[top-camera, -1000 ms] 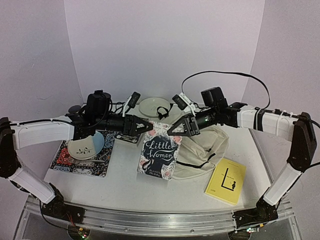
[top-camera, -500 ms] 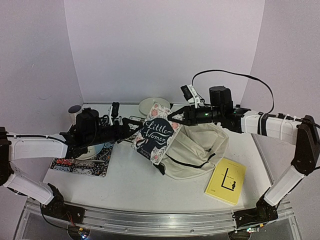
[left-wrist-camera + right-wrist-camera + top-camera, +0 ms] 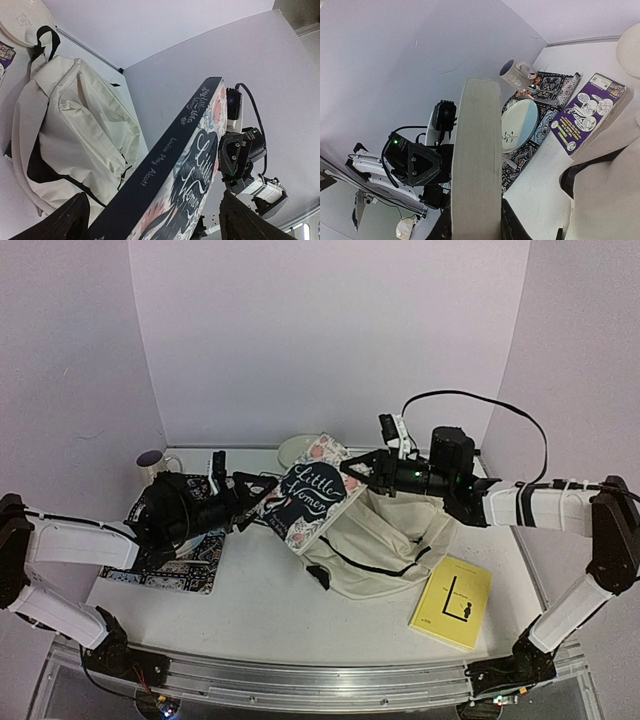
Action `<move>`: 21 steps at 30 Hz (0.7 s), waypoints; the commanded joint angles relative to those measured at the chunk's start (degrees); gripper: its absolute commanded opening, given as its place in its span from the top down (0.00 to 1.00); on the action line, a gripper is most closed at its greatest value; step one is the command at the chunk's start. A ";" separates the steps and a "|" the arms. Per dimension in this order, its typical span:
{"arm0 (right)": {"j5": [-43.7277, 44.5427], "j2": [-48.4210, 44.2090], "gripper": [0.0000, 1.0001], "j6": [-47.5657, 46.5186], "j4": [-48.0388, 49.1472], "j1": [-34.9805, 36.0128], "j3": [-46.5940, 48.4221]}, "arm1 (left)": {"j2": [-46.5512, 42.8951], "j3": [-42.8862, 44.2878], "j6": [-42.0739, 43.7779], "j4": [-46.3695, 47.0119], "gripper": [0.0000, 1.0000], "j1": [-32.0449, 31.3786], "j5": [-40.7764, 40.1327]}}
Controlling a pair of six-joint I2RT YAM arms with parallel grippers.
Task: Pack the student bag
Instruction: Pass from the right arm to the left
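Top external view: the right arm is holding a dark flowered book point(image 3: 308, 502) tilted in the air above the table point(image 3: 250, 590). At the book's 9 o'clock edge the left gripper point(image 3: 256, 502) is open around it. The right gripper point(image 3: 352, 470) is pinching the 2 o'clock corner, and the right wrist view is showing the page edge squeezed between its fingers. The cream student bag point(image 3: 390, 540) is lying slumped on the table at the book's 4 o'clock, partly overlapped by it. A yellow book point(image 3: 452, 602) is lying at the bag's 5 o'clock.
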 commanded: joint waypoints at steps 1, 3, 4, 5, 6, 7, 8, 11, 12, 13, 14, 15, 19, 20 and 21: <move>4.07 -4.51 1.00 5.94 14.75 -0.23 0.60 | 1.78 -1.52 -4.58 10.62 0.09 -0.81 0.97; 3.52 -3.66 1.00 7.95 17.42 -0.24 0.86 | 3.38 -2.00 -6.43 13.84 0.09 -0.91 1.64; 3.31 -3.16 1.00 8.80 18.52 -0.24 1.06 | 4.19 -2.25 -7.55 16.05 0.09 -1.00 1.98; 3.11 -2.73 1.00 9.63 19.42 -0.24 1.16 | 5.13 -2.53 -8.51 18.05 0.09 -1.10 2.22; 2.97 -2.33 1.00 10.28 20.15 -0.23 1.23 | 6.03 -2.73 -9.33 19.96 0.10 -1.18 2.51; 3.00 -2.01 1.00 10.82 20.67 -0.22 1.29 | 6.80 -2.80 -10.07 21.85 0.12 -1.23 2.85; 3.18 -1.82 1.00 11.15 20.82 -0.24 1.30 | 7.49 -2.78 -10.47 23.03 0.13 -1.31 3.12; 3.68 -1.27 1.00 11.99 20.90 -0.24 0.99 | 8.58 -2.31 -10.42 25.67 0.22 -1.74 3.70; 3.71 -0.97 1.00 12.29 20.90 -0.24 0.82 | 8.62 -2.22 -10.16 26.64 0.27 -1.91 3.87; 3.75 -0.64 1.00 12.71 20.90 -0.23 0.64 | 8.52 -2.19 -9.77 27.31 0.30 -2.05 3.97; 3.79 -0.30 1.00 13.10 20.90 -0.21 0.46 | 8.37 -2.14 -9.34 27.89 0.33 -2.17 4.00; 3.71 0.10 1.00 13.39 20.90 -0.22 0.25 | 8.20 -2.13 -9.04 28.32 0.37 -2.29 4.01; 4.06 1.47 1.00 14.22 20.90 -0.20 -0.94 | 7.84 -2.27 -8.31 30.03 0.53 -2.75 4.22; 4.07 1.78 1.00 14.21 20.90 -0.22 -1.17 | 7.72 -2.50 -8.25 30.46 0.56 -2.86 4.11; 4.13 1.98 1.00 14.10 20.83 -0.24 -1.47 | 7.49 -2.89 -8.32 30.70 0.59 -2.91 3.80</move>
